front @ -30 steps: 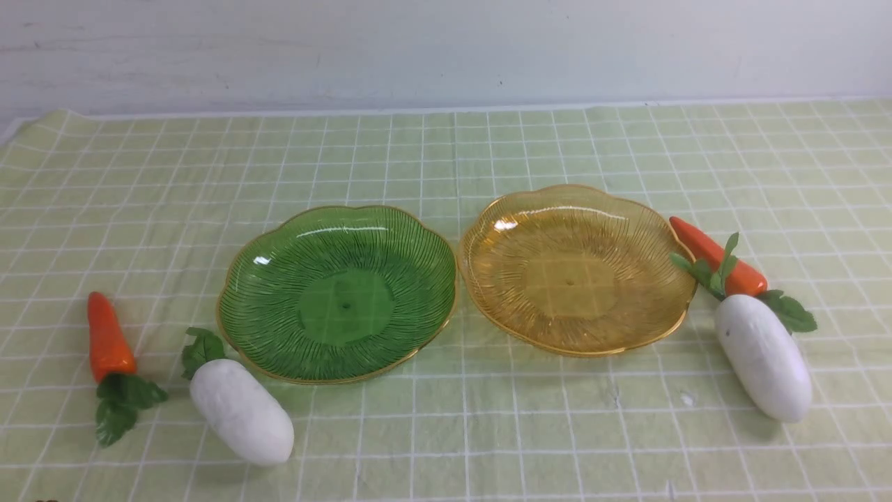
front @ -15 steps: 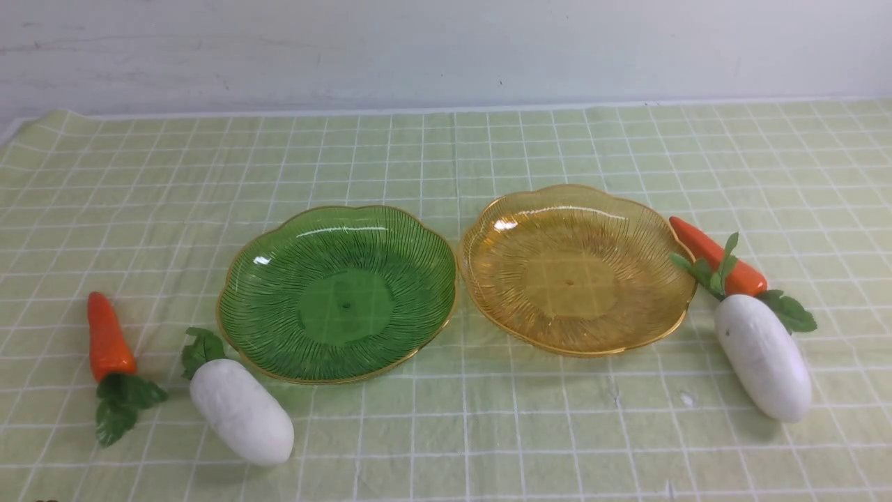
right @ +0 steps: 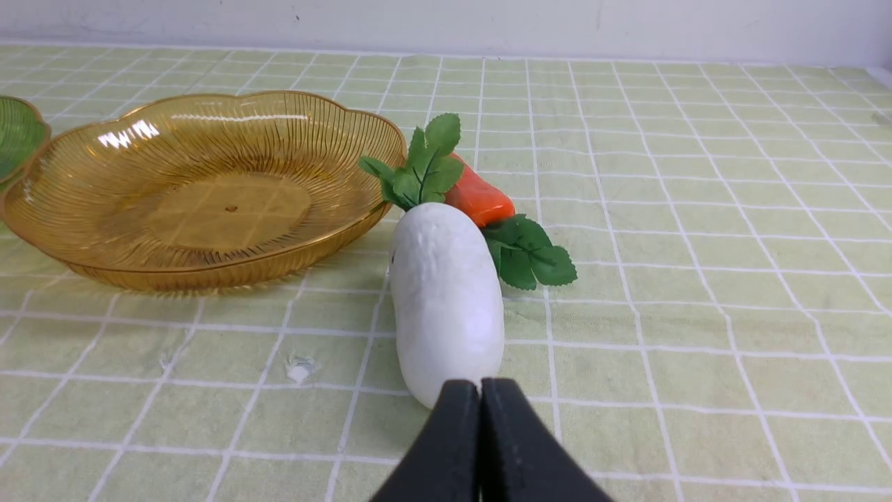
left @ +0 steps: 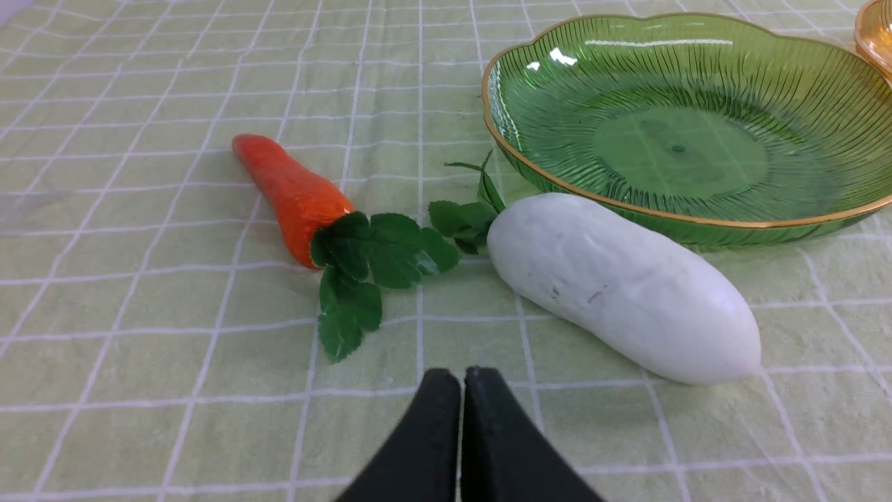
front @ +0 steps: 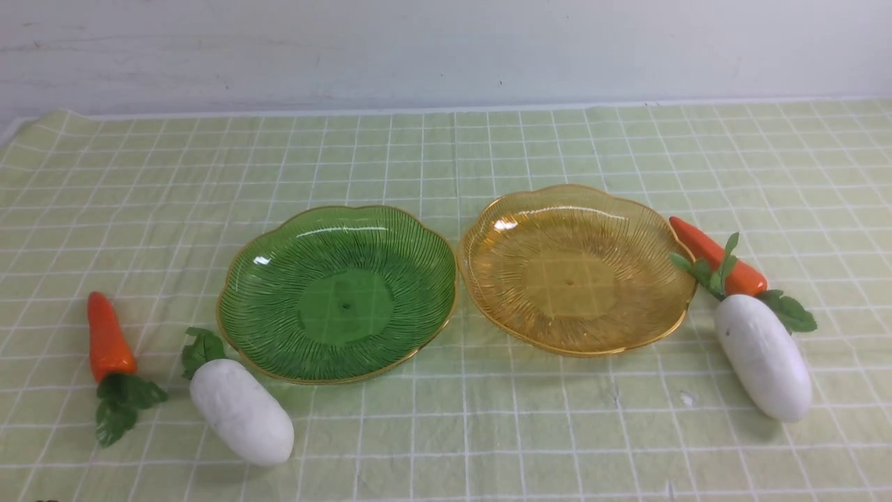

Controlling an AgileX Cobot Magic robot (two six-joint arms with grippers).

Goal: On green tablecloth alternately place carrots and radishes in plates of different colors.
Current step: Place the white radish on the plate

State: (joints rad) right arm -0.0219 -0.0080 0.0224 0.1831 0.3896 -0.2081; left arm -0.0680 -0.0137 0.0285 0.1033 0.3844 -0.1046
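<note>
On the green tablecloth (front: 446, 153) stand a green plate (front: 244, 293) and an amber plate (front: 488, 279), side by side, both with nothing in them. Left of the green plate lie a carrot (front: 106, 339) and a white radish (front: 240, 413). Right of the amber plate a second carrot (front: 711, 254) touches a second radish (front: 763, 355). Neither arm shows in the front view. My left gripper (left: 461, 376) is shut on nothing, a short way back from the left radish (left: 620, 286) and carrot (left: 293, 195). My right gripper (right: 480, 387) is shut on nothing, just before the right radish (right: 446, 300).
A pale wall (front: 446, 49) rises behind the cloth's far edge. The cloth's left end (front: 28, 129) lies at the far left corner. A small white fleck (right: 301, 367) sits on the cloth near the amber plate (right: 63, 230).
</note>
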